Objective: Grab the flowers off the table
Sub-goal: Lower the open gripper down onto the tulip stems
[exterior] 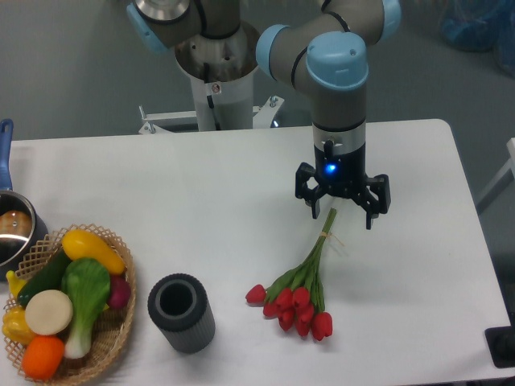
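The flowers (299,296) lie on the white table (201,209), right of the middle. The red tulip buds point to the near side and the green stems run up and to the right. My gripper (344,214) hangs at a tilt over the far end of the stems. Its jaws are spread wide, one on each side of the stem tips, and they hold nothing. I cannot tell how high the fingertips are above the tabletop.
A dark grey cylindrical cup (181,312) stands left of the flowers. A wicker basket (121,322) with toy vegetables sits at the near left corner. A pot with a blue handle (10,225) is at the left edge. The arm's base (217,80) stands behind the table.
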Controlling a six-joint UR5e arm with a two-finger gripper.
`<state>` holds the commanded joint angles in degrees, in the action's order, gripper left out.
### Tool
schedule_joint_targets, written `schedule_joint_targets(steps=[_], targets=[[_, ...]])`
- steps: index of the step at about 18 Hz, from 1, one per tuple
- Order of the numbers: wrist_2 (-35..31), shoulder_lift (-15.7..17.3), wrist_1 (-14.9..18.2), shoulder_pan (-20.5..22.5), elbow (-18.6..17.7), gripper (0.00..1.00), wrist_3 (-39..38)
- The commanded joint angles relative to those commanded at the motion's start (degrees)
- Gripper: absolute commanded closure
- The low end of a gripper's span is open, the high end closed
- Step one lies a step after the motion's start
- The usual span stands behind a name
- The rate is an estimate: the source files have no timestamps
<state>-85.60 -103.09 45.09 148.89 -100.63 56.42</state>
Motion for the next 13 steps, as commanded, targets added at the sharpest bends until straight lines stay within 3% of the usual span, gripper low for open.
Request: schedule_joint_targets(steps=[6,13], targets=[[-2.02,-2.63,-0.09,-0.09,-1.93,0.00,1.58],[-3.52,-6.15,0.00,-0.09,-2.64,0.00,8.52]])
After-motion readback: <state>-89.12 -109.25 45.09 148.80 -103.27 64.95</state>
